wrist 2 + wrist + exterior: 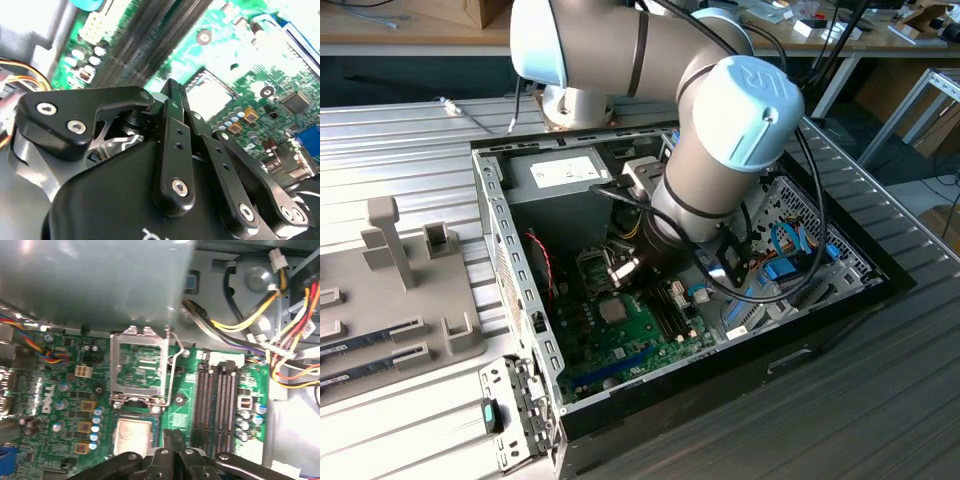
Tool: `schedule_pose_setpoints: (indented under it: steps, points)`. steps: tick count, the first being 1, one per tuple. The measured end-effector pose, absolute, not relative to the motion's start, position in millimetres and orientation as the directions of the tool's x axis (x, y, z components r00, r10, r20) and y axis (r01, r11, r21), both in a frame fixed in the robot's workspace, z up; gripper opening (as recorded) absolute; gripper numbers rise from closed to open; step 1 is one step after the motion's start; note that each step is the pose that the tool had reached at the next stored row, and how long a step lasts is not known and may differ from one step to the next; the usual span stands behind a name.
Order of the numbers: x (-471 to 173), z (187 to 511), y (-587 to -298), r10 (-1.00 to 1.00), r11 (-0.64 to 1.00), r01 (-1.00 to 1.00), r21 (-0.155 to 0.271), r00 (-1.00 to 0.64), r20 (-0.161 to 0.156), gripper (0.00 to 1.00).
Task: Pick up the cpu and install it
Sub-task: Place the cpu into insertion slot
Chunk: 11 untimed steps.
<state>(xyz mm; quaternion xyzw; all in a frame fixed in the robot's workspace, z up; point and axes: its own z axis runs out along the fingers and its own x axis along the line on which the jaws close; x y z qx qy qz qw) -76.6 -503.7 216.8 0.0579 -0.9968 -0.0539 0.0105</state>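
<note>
The cpu (132,436) is a silvery square lying flat in the motherboard socket, also seen from outside (612,310) and in the second wrist view (212,94). Beside it the socket's metal load plate (139,365) stands hinged open, its wire lever (172,371) raised along one side. My gripper (172,435) hangs low over the board right next to the cpu, its black fingers (172,107) pressed together with nothing between them. In the exterior view my gripper (625,270) sits inside the open computer case, just above the socket area.
Empty memory slots (217,390) run beside the socket. Bundled coloured cables (285,340) lie past them. The power supply (560,172) and the case wall (510,260) hem in the arm. A grey fixture tray (380,290) with memory sticks lies at the exterior view's left.
</note>
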Motion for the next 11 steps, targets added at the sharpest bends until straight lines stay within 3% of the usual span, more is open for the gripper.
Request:
schedule_pose_setpoints:
  steps: [4, 11]
  points:
    - [-55, 217, -500, -0.117, 0.985, -0.113, 0.131, -0.993, 0.023, 0.11]
    - [-50, 220, -499, -0.117, 0.985, -0.113, 0.134, -0.993, 0.024, 0.11]
